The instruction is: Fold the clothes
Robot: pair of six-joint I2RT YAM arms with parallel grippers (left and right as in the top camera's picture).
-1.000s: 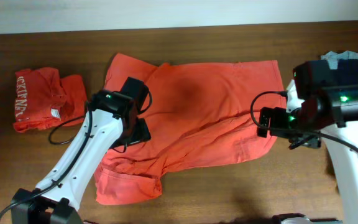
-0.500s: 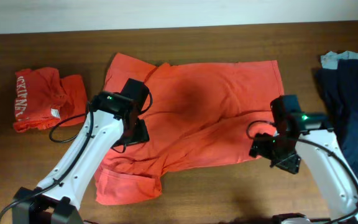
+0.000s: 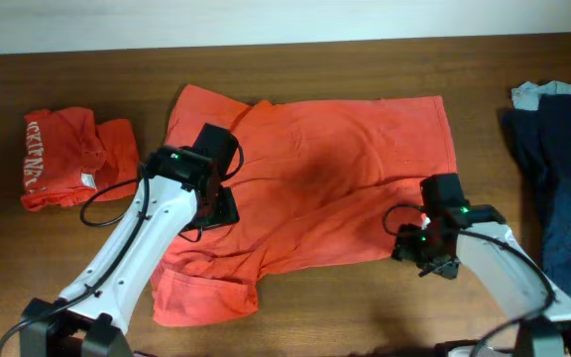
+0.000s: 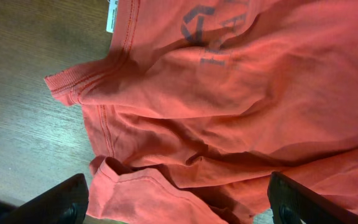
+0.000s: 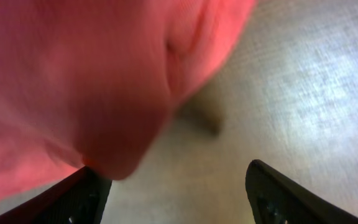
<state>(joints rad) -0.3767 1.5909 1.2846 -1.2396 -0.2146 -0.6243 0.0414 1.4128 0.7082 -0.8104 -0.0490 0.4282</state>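
Observation:
A red-orange T-shirt lies spread and rumpled across the middle of the table, lettering side down. Its print shows faintly through the cloth, and a white neck tag peeks out at the collar. My left gripper hangs over the shirt's left part, open, with a bunched sleeve fold lying well below its fingers. My right gripper sits low at the shirt's lower right corner, open, with that corner against its left finger. A second red-orange shirt lies folded at the far left.
Dark navy clothes with a pale blue piece lie heaped at the right edge. Bare brown wooden table shows in front of the shirt and behind it. A white wall strip runs along the back.
My right arm has come down to the shirt's lower right corner, its jaws narrowing a little. The left arm has hardly moved.

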